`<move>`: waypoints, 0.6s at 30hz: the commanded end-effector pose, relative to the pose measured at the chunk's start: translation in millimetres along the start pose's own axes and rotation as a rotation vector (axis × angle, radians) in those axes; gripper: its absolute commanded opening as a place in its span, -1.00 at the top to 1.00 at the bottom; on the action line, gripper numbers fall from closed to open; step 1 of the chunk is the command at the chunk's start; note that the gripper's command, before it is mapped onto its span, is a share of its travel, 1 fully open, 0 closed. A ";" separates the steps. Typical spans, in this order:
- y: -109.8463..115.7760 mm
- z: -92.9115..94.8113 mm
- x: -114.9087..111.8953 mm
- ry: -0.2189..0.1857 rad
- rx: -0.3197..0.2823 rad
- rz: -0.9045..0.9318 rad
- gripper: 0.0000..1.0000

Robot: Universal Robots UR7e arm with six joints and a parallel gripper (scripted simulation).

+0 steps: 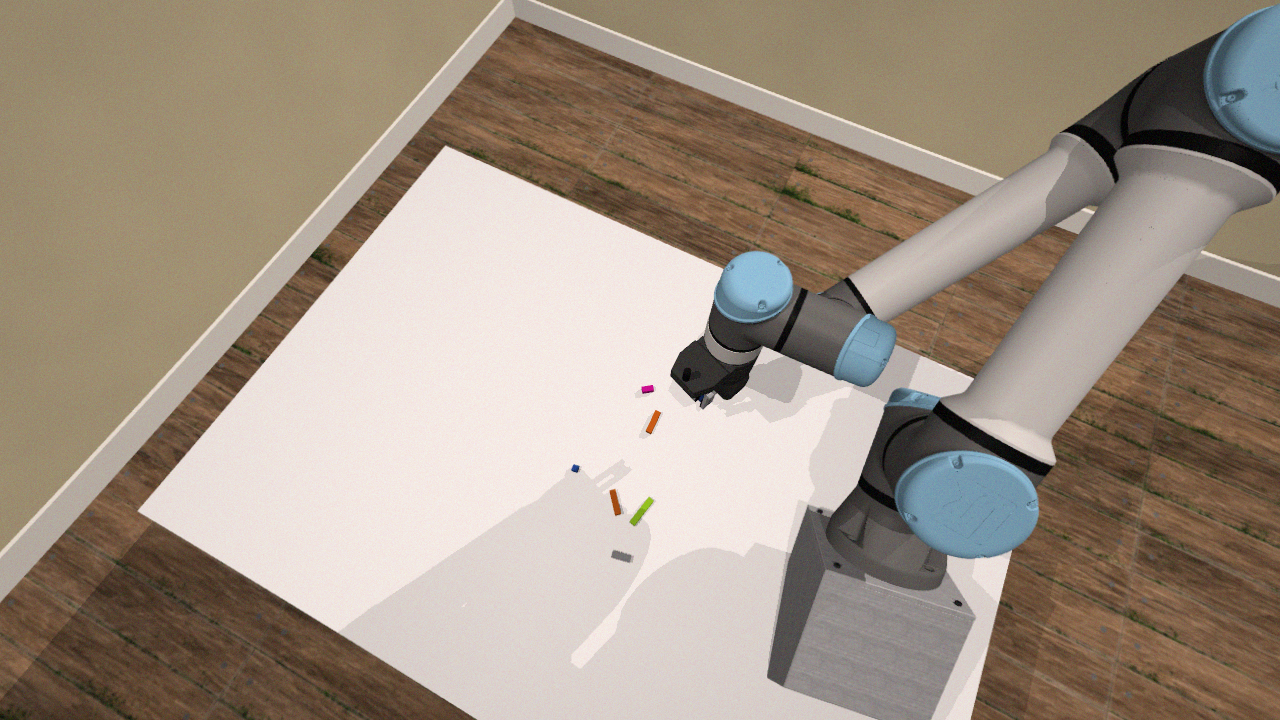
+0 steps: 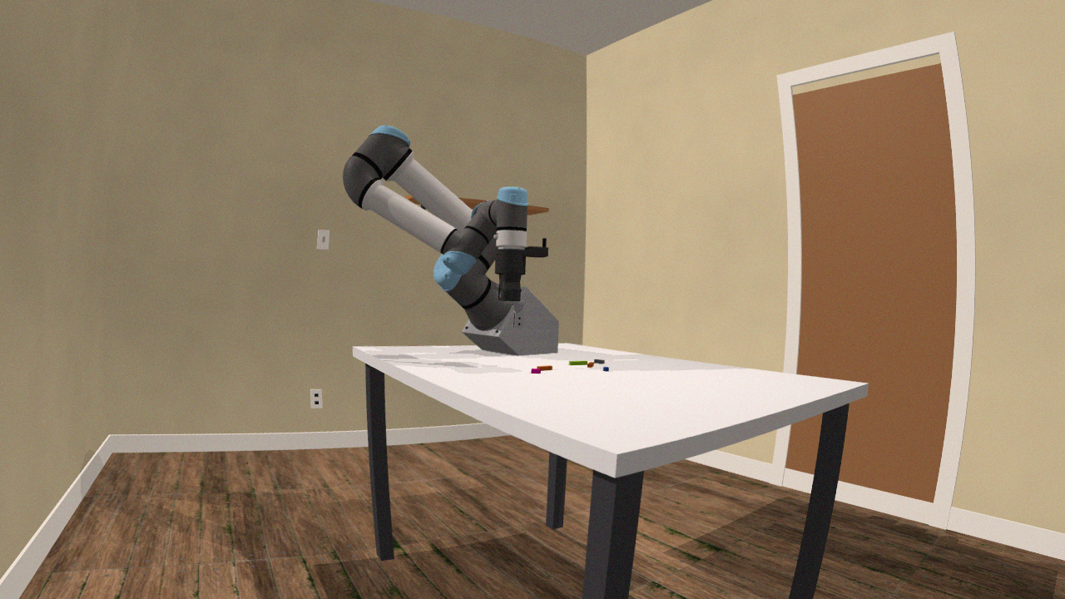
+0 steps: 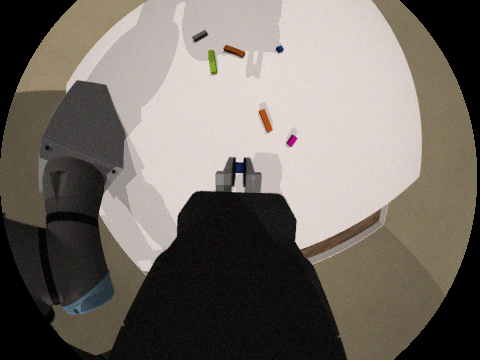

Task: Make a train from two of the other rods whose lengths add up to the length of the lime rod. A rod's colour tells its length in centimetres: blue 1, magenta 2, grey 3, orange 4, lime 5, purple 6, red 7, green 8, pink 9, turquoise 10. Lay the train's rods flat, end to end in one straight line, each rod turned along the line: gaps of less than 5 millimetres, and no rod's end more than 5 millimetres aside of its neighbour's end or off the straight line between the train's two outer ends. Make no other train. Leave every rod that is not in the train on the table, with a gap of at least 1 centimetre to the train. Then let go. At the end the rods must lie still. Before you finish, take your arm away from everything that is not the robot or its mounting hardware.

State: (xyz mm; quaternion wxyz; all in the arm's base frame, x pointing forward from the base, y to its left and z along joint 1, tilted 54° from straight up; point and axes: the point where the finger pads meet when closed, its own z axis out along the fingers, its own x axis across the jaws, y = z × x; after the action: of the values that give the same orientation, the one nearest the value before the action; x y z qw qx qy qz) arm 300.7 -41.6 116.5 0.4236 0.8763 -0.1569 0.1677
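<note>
Gripper (image 1: pixel 704 401) (image 2: pixel 515 317) (image 3: pixel 239 166) up over table, clamped on held blue rod (image 3: pixel 239 167). Lime rod (image 1: pixel 641 511) (image 2: pixel 577 363) (image 3: pixel 212 62) apart; orange rod (image 1: pixel 653 421) (image 2: pixel 545 368) (image 3: pixel 265 121) near magenta rod (image 1: pixel 647 389) (image 2: pixel 535 370) (image 3: pixel 292 141). Crooked release could skew blue; fingers might nudge orange.

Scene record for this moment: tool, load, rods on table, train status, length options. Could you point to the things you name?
tool: shut, raised above the table (tool (image 1: pixel 704 402) (image 2: pixel 515 319) (image 3: pixel 239 166))
load: blue rod (image 3: pixel 239 167)
loose rods: magenta rod (image 1: pixel 647 389) (image 2: pixel 535 370) (image 3: pixel 292 141); orange rod beside it (image 1: pixel 653 421) (image 2: pixel 544 368) (image 3: pixel 265 121); second orange rod (image 1: pixel 614 502) (image 2: pixel 590 364) (image 3: pixel 234 51); lime rod (image 1: pixel 641 511) (image 2: pixel 577 363) (image 3: pixel 212 62); grey rod (image 1: pixel 622 556) (image 2: pixel 599 361) (image 3: pixel 200 36); second blue rod (image 1: pixel 575 468) (image 2: pixel 606 368) (image 3: pixel 280 49)
train: none formed
nearest to lime: second orange rod, apart from it
pairs matching lime: blue + orange, magenta + grey
likely pair: blue + orange, given the load
</note>
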 end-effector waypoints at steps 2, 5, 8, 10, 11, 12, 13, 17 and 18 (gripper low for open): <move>0.0 0.3 0.2 0.000 0.000 0.000 0.52; 0.0 0.9 0.2 0.000 0.000 0.000 0.52; 0.0 2.5 0.2 0.000 0.000 0.000 0.52; 0.0 4.0 0.2 0.000 0.000 0.000 0.52; 0.0 5.0 0.2 0.000 0.000 0.000 0.52; 0.0 6.0 0.2 0.000 0.000 0.000 0.52; 0.0 7.1 0.2 0.000 0.000 0.000 0.52; 0.0 12.5 0.2 0.000 0.000 0.000 0.52; 0.0 14.1 0.2 0.000 0.000 0.000 0.52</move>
State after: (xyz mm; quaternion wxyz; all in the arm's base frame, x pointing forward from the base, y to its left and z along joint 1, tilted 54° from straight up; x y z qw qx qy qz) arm 301.9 -48.1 111.8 0.4238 0.8762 -0.1573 0.1673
